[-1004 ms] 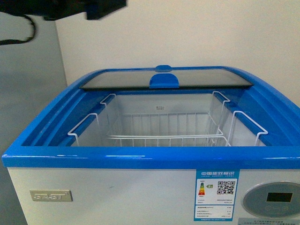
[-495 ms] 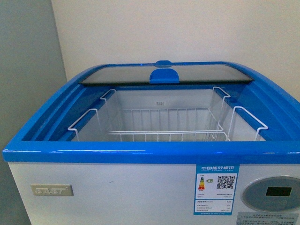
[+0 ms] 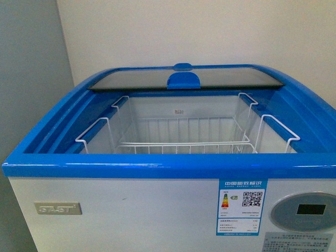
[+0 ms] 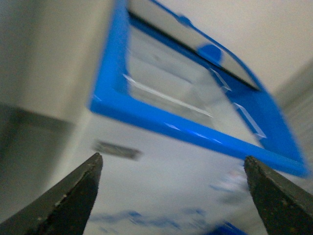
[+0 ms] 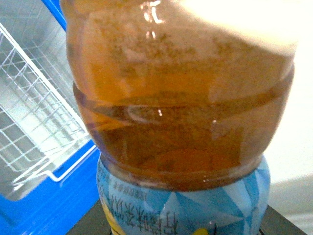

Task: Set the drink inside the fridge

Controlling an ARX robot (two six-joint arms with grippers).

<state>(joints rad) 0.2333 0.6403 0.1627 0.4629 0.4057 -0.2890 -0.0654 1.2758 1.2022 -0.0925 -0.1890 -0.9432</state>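
Grips drink (image 5: 181, 122) at the labelled waist in right end effector (image 5: 181, 226), close beside fridge (image 5: 54, 200), near basket (image 5: 34, 112). Holds left end effector (image 4: 172, 161) wide open, empty, facing the open fridge. Probably full and heavy, slick-walled, slightly squeezable; best gripped round the label, not the shoulder.

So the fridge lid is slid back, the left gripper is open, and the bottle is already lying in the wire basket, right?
Not quite: the front view shows the wire basket empty, and the bottle fills the right wrist view, not yet in it. The fridge lid is slid back and the left gripper is open, as you said.
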